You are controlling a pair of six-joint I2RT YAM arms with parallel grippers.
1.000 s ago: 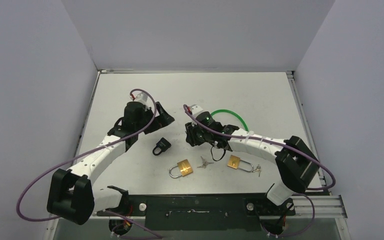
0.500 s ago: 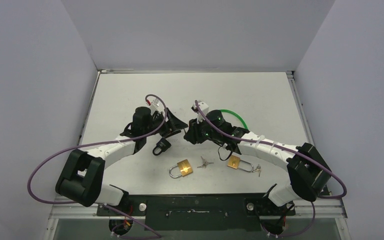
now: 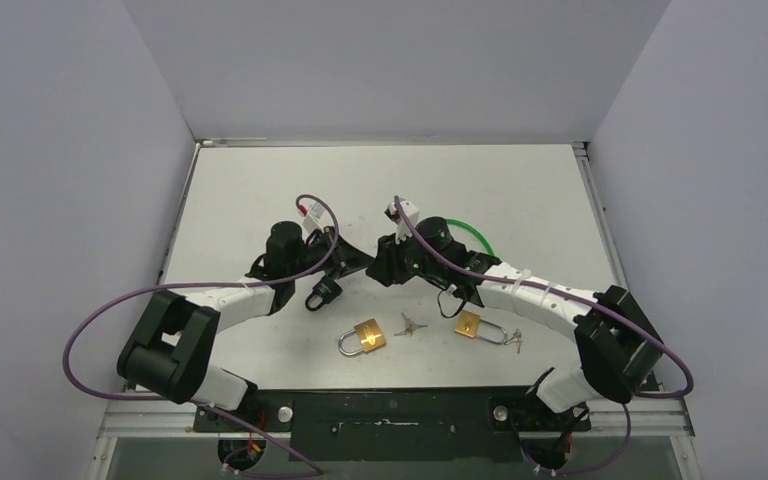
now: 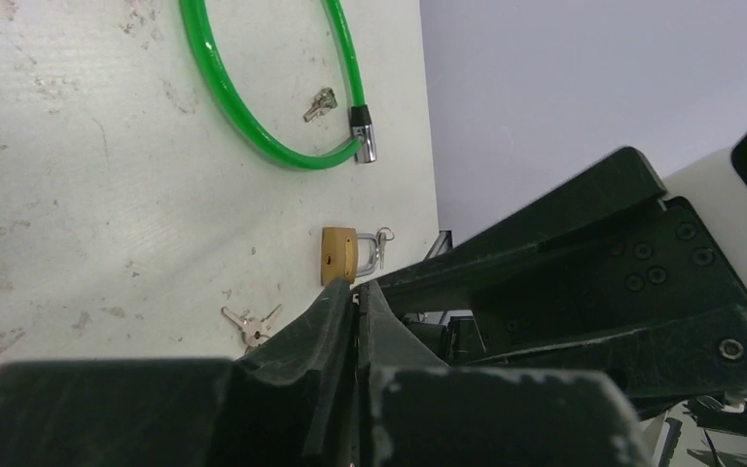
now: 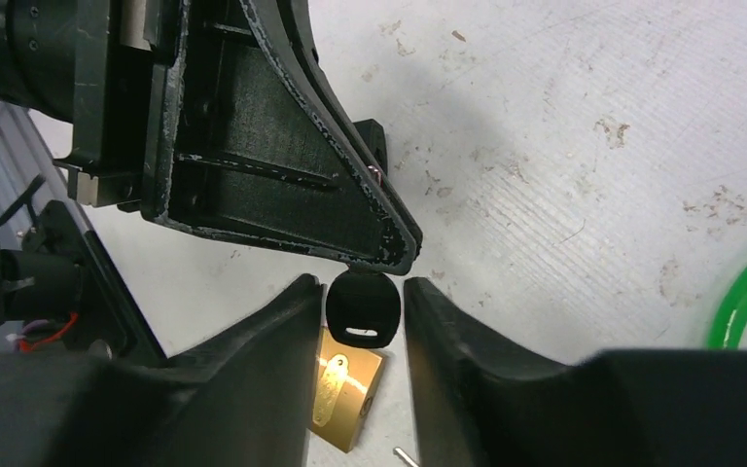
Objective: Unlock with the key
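A key with a black head (image 5: pixel 363 309) hangs by its blade from the tip of my left gripper (image 5: pixel 389 255), which is shut on it. My right gripper (image 5: pixel 360 283) is open, one finger on each side of the key head with a small gap at both sides. In the top view the left gripper (image 3: pixel 364 264) and right gripper (image 3: pixel 379 268) meet tip to tip above the table's middle. In the left wrist view my left gripper (image 4: pixel 357 285) shows its fingers pressed together. A black padlock (image 3: pixel 323 293) lies just below the left gripper.
A brass padlock (image 3: pixel 366 337) lies near the front, loose keys (image 3: pixel 409 326) beside it. A second brass padlock (image 3: pixel 472 326) with a key bunch (image 3: pixel 513 340) lies further right. A green cable lock (image 3: pixel 465 232) curves behind the right arm, a small key (image 4: pixel 321 102) inside its loop.
My left arm swung right to meet the right gripper, and its jaws went from open to shut on the key. The right gripper's jaws opened off the key head.
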